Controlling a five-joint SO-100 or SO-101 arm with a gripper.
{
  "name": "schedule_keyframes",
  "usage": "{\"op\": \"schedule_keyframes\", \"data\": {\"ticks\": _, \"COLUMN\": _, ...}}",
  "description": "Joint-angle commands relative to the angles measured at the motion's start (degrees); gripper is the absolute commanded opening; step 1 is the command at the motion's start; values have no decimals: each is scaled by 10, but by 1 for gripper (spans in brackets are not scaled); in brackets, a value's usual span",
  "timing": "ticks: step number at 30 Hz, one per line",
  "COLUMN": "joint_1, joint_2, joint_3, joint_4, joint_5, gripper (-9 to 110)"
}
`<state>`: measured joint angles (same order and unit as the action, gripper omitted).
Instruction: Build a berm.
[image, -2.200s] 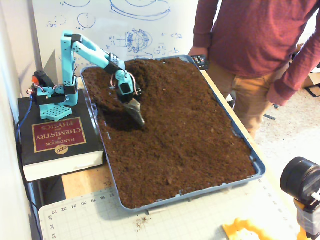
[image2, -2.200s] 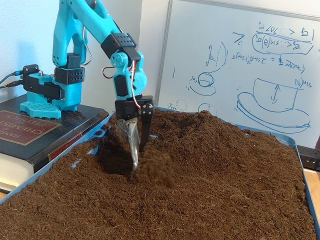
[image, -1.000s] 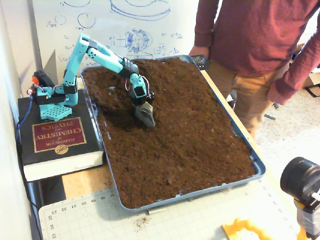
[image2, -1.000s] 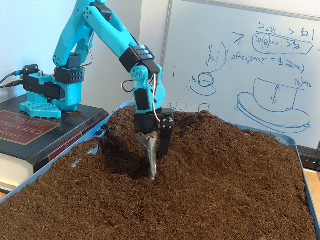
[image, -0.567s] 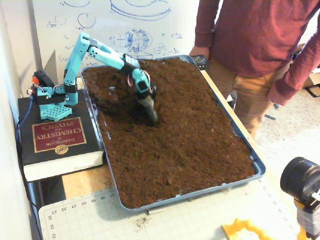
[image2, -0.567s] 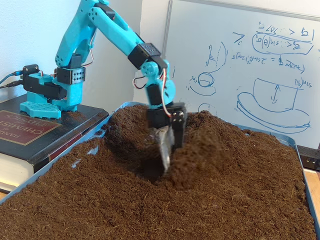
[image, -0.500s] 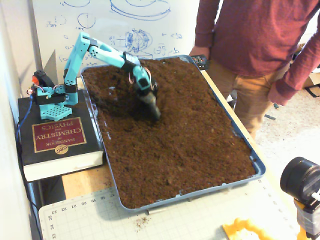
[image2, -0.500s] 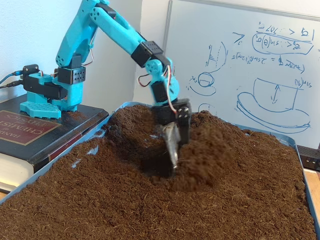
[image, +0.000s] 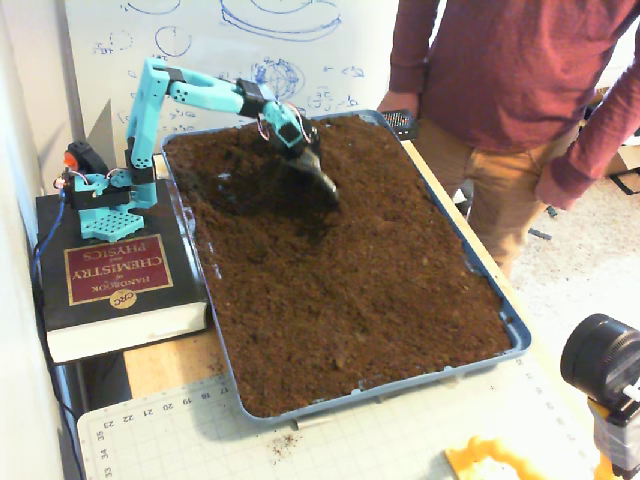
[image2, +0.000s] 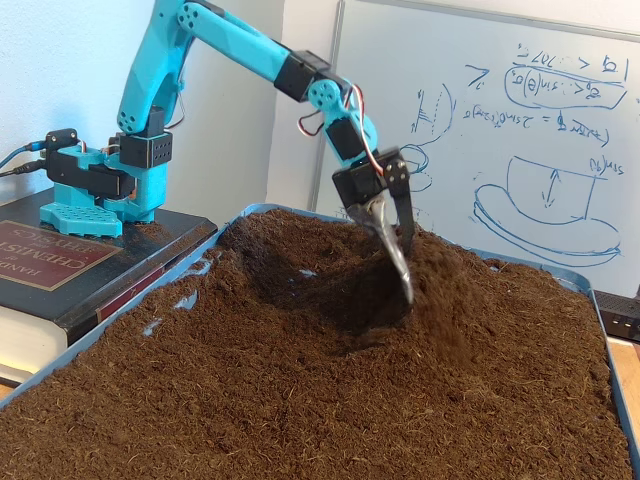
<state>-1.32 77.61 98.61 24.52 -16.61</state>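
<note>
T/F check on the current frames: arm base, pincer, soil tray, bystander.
1. The arm's base sits on a thick book. True.
2. The pincer grips a red ball. False: no ball is visible; a silvery blade-like tip meets the soil.
3. The soil fills a blue tray. True.
4. Nobody stands by the table. False: a person in a maroon shirt stands beside the tray.
5. The soil is perfectly level. False: a hollow lies next to a raised berm.
</note>
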Motion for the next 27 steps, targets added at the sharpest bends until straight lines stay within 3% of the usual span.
{"op": "schedule_keyframes", "data": {"ticks": 1, "joint_1": 3, "joint_2": 123, "joint_3": 14, "joint_4": -13, "joint_5": 8, "gripper": 0}}
{"op": "schedule_keyframes", "data": {"ticks": 14, "joint_1": 52, "joint_2": 356, "joint_3": 348, "joint_4": -13, "joint_5": -3, "gripper": 0}}
{"op": "schedule_keyframes", "data": {"ticks": 20, "joint_1": 166, "joint_2": 380, "joint_3": 462, "joint_4": -15, "joint_5": -4, "gripper": 0}}
{"op": "schedule_keyframes", "data": {"ticks": 27, "joint_1": 195, "joint_2": 383, "joint_3": 548, "joint_4": -14, "joint_5": -4, "gripper": 1}}
